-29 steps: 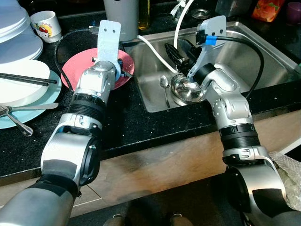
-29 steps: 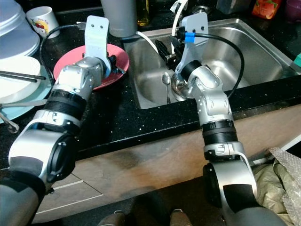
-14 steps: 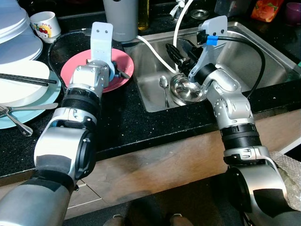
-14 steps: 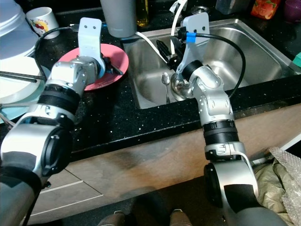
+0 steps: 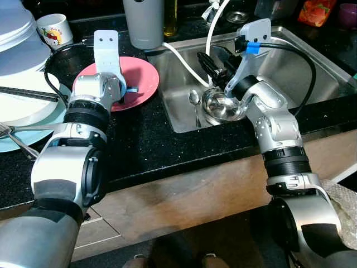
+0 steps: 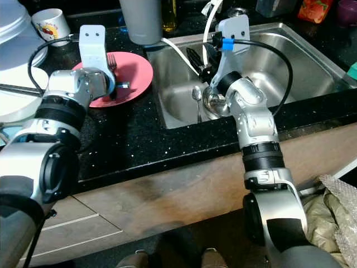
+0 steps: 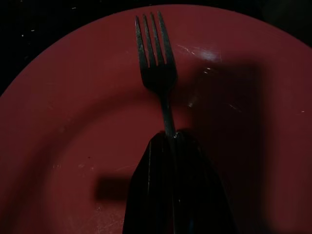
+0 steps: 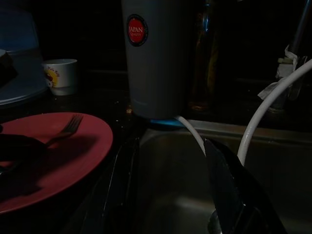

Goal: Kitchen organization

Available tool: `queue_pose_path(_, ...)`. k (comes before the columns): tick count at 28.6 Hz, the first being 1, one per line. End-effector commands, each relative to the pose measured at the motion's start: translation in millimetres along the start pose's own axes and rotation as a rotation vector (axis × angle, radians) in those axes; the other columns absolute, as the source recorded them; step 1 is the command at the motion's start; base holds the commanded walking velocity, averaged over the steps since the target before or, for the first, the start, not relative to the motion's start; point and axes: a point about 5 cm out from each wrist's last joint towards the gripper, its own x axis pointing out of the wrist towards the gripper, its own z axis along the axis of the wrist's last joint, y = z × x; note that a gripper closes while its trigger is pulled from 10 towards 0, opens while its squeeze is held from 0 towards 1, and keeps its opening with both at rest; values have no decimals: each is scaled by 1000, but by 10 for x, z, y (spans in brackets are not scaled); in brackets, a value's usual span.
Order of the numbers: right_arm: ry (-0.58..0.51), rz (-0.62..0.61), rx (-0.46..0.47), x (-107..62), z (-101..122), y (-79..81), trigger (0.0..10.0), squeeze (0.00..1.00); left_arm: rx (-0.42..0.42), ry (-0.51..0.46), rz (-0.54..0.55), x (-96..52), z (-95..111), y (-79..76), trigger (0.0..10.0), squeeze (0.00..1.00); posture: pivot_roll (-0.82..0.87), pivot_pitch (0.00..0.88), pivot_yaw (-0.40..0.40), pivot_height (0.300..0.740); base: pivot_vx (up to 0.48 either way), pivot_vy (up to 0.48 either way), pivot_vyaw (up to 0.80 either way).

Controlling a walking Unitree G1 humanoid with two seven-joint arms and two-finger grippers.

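A pink plate (image 5: 142, 78) lies on the black counter left of the sink. My left gripper (image 7: 168, 136) is over it, shut on the handle of a metal fork (image 7: 156, 58). The fork's tines (image 6: 111, 60) point toward the plate's far rim. Whether the fork rests on the plate I cannot tell. My right gripper (image 5: 215, 64) reaches into the steel sink (image 5: 301, 61) with its fingers (image 8: 226, 190) open and nothing between them. It hovers above a small steel bowl (image 5: 220, 107). A spoon (image 5: 195, 103) lies on the sink floor beside the bowl.
Stacked white dishes (image 5: 22, 44), a white plate with chopsticks (image 5: 28, 95) and a pale blue plate with cutlery (image 5: 17, 139) crowd the left counter. A printed cup (image 5: 54, 29), a grey canister (image 5: 144, 22) and a bottle (image 5: 170, 17) stand at the back. A white hose (image 5: 184, 58) runs into the sink.
My left gripper has swung left across the pink plate, from its right side toward its left side, still holding the fork. The right arm has stayed where it was.
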Motion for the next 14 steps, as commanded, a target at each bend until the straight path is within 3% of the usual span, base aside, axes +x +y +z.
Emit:
queue_pose_path(1,12,6,10,13,-1,-6,10000,0,-4,72,18,30,-102,63,0,0,32,163,27,740,0,0,0)
queue_pose_path(7,11,1,10,14,9,-21,10000,0,13,36,30,10,-11,83,0,0,33,163,29,740,0,0,0)
queue_pose_path(11,4,-3,10,12,27,-29,10000,0,91,-65,3,-48,167,81,0,0,32,163,33,740,0,0,0)
queue_pose_path(12,0,-6,11,11,36,-32,10000,0,90,-110,-42,-91,254,53,1255,0,33,164,35,740,0,0,0)
queue_pose_path(13,-3,-8,12,10,45,-35,10000,0,42,-163,-119,-149,344,15,3529,0,34,163,35,740,0,0,0)
queue_pose_path(14,-3,-8,12,10,45,-35,10000,0,42,-163,-119,-149,344,15,3529,0,34,163,35,740,0,0,0)
